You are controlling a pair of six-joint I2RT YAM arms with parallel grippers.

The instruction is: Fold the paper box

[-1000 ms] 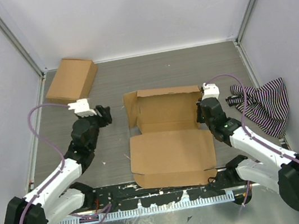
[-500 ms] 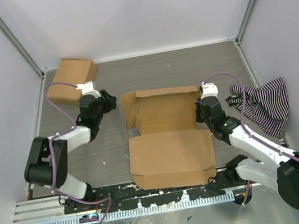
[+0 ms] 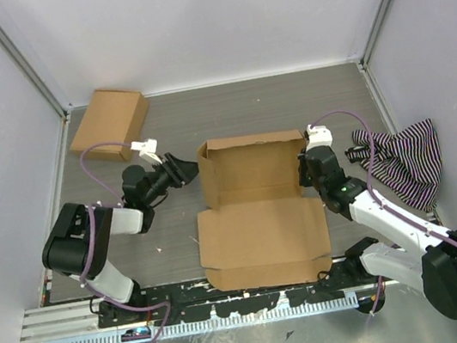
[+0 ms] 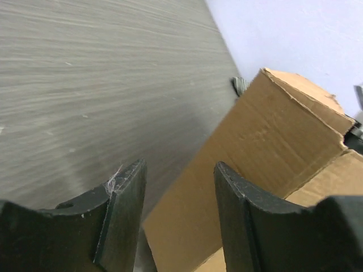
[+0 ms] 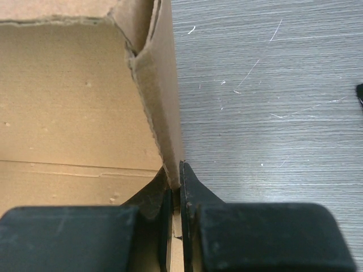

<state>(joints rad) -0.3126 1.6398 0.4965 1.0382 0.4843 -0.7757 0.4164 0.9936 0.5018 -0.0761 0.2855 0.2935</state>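
The paper box (image 3: 260, 232) lies in the middle of the table, a brown cardboard mailer with its back and side walls raised and its wide lid flap flat toward me. My left gripper (image 3: 191, 168) is open just outside the box's left wall (image 4: 272, 130); in the left wrist view that wall shows past the open gripper (image 4: 180, 168), with nothing between the fingers. My right gripper (image 3: 305, 173) is shut on the box's right wall. In the right wrist view the gripper (image 5: 174, 173) pinches the near end of that wall (image 5: 164, 113), one finger inside the box and one outside.
A smaller closed cardboard box (image 3: 107, 121) sits at the back left corner. A striped cloth (image 3: 400, 157) lies crumpled by the right wall. A metal rail (image 3: 233, 310) runs along the near edge between the arm bases.
My left arm has swung right from the open table to the box's left side, its jaws narrowing a little. The box's left flap now stands upright instead of splaying outward. The right gripper has stayed put.
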